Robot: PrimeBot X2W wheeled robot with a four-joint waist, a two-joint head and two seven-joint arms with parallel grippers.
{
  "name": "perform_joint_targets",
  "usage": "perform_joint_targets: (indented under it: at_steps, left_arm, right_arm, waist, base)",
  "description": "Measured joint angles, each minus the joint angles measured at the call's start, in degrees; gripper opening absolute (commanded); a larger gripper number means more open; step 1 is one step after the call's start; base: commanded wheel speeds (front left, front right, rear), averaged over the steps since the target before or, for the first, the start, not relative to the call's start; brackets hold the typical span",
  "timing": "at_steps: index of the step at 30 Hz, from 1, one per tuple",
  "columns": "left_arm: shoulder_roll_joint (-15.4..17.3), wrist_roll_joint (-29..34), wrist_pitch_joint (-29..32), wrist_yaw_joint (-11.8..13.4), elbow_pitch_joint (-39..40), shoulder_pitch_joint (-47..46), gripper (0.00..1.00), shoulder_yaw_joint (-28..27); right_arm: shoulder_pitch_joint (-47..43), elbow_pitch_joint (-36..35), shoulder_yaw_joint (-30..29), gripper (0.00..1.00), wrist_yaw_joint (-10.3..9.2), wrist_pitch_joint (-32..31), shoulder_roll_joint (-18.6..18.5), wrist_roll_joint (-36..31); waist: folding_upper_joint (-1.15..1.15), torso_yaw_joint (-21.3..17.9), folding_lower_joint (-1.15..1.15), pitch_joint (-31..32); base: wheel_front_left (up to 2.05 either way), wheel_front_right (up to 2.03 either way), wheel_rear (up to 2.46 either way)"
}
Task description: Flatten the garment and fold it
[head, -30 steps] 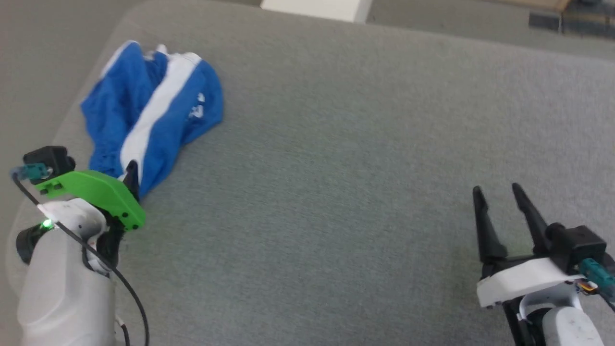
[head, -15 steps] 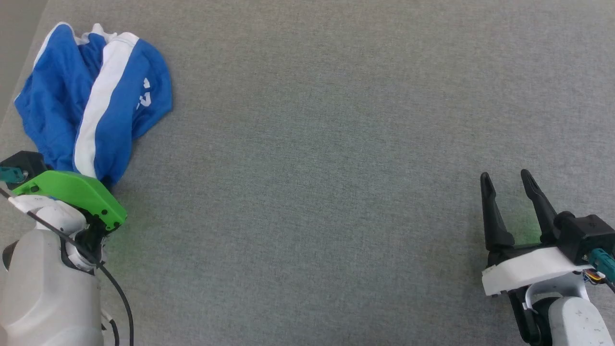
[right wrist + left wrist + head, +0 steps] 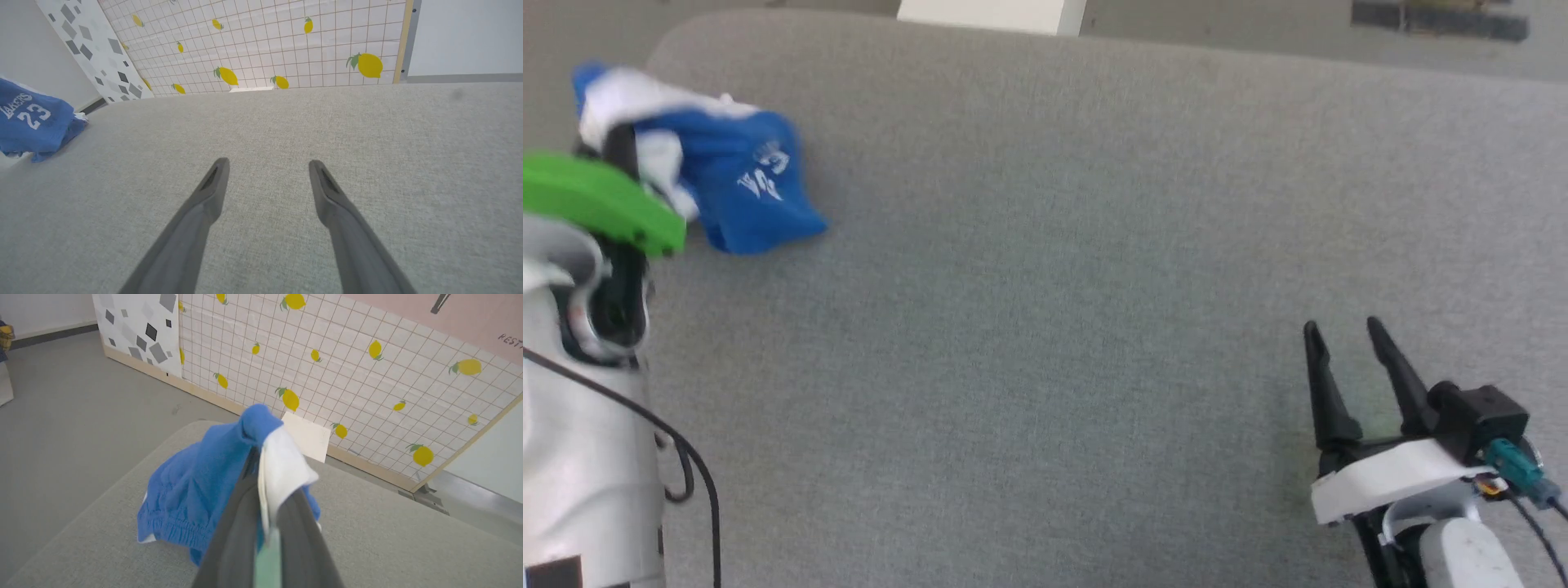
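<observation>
1. A wide grey fabric-covered work surface (image 3: 1045, 327) is spread below both arms. Behind its far edge a white tiled wall panel printed with yellow lemons (image 3: 367, 367) is seen.
2. The left arm, with a pale forearm and a bright green wrist cover (image 3: 596, 204), is stretched forward along the left edge, toward the far left corner of the surface.
3. The right arm, with a white wrist shell (image 3: 1388, 478), is kept low at the near right. Its fingers are pointed away from the robot.
4. The royal-blue soft fabric shorts with white stripes (image 3: 743, 180) are bunched near the far left corner. Their top is carried up and their lower part is draped down onto the surface.
5. The left gripper (image 3: 261, 486) is closed tightly on a blue-and-white fold of the shorts, and cloth is wrapped over its fingertips.
6. The right gripper (image 3: 1343, 327) is spread wide, nothing is held between its fingers, and it is well apart from the shorts.
7. A white "LAKERS 23" print (image 3: 24, 112) is read on the side of the shorts turned to the right arm.
</observation>
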State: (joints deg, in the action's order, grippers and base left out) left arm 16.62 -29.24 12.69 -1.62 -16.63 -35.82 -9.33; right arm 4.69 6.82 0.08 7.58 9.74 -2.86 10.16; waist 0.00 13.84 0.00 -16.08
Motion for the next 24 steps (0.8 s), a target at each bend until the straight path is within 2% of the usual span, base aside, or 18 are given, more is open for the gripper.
perform_joint_targets:
  at_steps: [5,9,13,15,20,24]
  left_arm:
    - [-0.7,-1.1,2.5,-1.9,9.3,-4.3,0.0,3.1]
    - [-2.8,-2.0,5.6,-2.8,14.1,-6.2,0.0,7.0]
    - [-6.0,-4.7,7.3,-3.3,16.5,-6.3,0.0,10.0]
    - [-8.7,-7.0,7.8,-3.4,17.5,-6.1,0.0,11.1]
    - [-11.6,-8.9,9.0,-3.4,16.0,0.4,0.0,16.1]
    - [-12.4,-7.4,9.1,-3.3,8.8,9.9,0.0,21.8]
  right_arm:
    - [-0.2,3.5,2.4,1.0,0.0,1.6,0.0,2.3]
    - [-1.2,5.2,2.8,1.0,0.0,2.7,0.0,3.9]
    - [-2.2,6.2,2.1,1.0,0.0,3.3,0.0,4.1]
    - [-2.6,6.7,1.6,1.0,0.0,3.5,0.0,4.1]
    - [-3.8,7.4,0.9,1.0,0.0,4.0,0.0,4.8]
    - [-3.9,7.7,1.5,1.0,0.0,4.4,0.0,5.6]
  waist:
    - [0.0,-1.4,0.0,4.6]
    - [0.0,-3.7,0.0,7.7]
    - [0.0,-6.8,0.0,9.6]
    - [0.0,-8.7,0.0,10.4]
    - [0.0,-12.8,0.0,12.2]
    - [0.0,-15.8,-0.01,13.2]
  base:
    - [0.0,0.0,0.0]
    - [0.0,0.0,0.0]
    - [0.0,0.0,0.0]
    - [0.0,0.0,0.0]
    - [0.0,0.0,0.0]
    - [0.0,0.0,0.0]
